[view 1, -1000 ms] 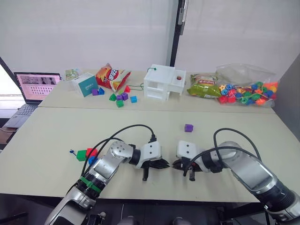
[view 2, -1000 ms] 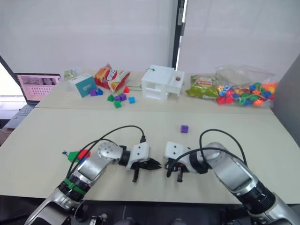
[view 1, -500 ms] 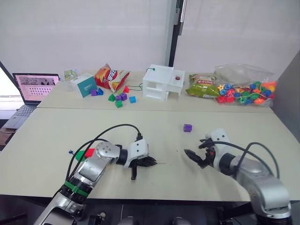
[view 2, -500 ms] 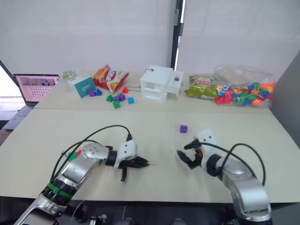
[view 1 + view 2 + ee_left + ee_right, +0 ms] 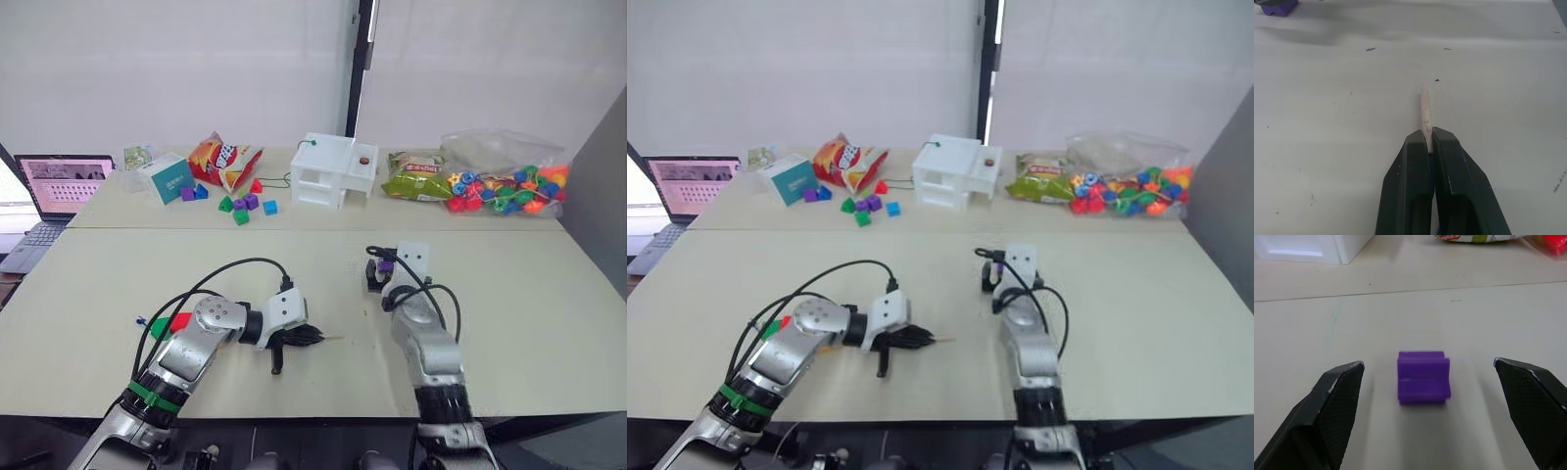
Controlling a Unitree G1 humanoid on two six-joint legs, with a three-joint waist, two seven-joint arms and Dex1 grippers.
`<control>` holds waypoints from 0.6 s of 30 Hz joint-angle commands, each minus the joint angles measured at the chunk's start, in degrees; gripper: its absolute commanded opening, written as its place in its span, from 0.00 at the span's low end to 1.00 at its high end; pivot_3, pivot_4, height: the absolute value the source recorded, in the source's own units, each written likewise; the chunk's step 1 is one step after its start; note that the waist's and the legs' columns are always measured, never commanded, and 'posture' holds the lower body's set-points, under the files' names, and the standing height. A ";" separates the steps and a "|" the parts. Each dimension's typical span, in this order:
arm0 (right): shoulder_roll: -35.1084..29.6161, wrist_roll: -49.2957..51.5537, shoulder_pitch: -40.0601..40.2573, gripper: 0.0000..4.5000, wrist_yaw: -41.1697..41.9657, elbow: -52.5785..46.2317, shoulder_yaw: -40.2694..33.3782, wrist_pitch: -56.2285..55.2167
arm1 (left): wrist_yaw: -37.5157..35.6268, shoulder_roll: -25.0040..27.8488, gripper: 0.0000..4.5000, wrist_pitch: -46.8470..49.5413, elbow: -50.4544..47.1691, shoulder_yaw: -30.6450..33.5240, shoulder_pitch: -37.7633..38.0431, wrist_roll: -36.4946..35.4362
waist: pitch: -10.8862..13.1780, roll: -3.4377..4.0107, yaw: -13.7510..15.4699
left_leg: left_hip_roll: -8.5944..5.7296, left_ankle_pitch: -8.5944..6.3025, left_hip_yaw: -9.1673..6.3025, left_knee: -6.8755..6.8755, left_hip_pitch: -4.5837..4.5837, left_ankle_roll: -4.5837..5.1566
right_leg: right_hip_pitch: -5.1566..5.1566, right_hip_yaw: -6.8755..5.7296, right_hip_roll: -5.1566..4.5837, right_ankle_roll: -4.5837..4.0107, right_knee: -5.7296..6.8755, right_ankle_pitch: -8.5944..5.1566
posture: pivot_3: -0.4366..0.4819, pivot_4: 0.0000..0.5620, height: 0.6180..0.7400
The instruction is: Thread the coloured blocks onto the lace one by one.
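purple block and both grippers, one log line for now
left gripper shut on lace tip | right gripper open around purple block | not gripped

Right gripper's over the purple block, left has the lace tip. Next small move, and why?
Probably ease the right gripper forward a little and close on the purple block. Its fingers are spread wide with the block centred between them, not yet touched. The left gripper already pinches the lace, pale tip sticking out, ready for threading.

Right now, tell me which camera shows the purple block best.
The right wrist view: the purple block sits large and unblocked between the open right hand fingers. In the eye views it is a speck behind that hand; the left wrist view catches one corner.
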 commanded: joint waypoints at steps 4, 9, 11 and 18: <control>-0.83 1.76 -8.25 0.88 1.62 17.75 -1.77 -11.90 | 0.97 0.60 0.00 0.89 -3.56 0.82 0.79 -0.59 | 0.00 0.01 -0.68 | 0.03 0.01 0.02 -0.06 0.01 -0.01 | 0.00 0.01 0.03 -0.01 0.02 0.01 | 0.48 0.27 1.00; 0.14 2.92 -6.42 0.51 2.56 15.39 -1.66 -12.45 | 1.33 0.66 0.00 1.23 -3.77 0.97 0.86 -0.62 | -0.01 0.01 -0.89 | 0.06 0.01 0.01 -0.08 -0.02 -0.01 | -0.03 0.01 0.02 -0.01 0.32 0.01 | 0.48 0.27 1.00; 0.74 3.84 -4.21 0.36 2.65 11.11 -1.78 -10.92 | 1.39 0.75 0.00 1.21 -3.72 0.98 0.86 -0.67 | -0.01 0.01 -1.00 | 0.06 0.01 0.01 -0.08 -0.02 -0.01 | -0.03 0.01 0.02 -0.01 0.33 0.01 | 0.48 0.27 1.00; 1.38 5.84 11.92 0.27 6.77 -20.25 5.09 1.44 | 1.29 0.81 0.00 0.89 -3.26 0.91 0.92 -0.74 | -0.02 0.05 -0.76 | 0.08 -0.02 -0.05 -0.08 -0.08 0.03 | -0.08 -0.01 0.03 -0.01 0.37 0.00 | 0.48 0.27 1.00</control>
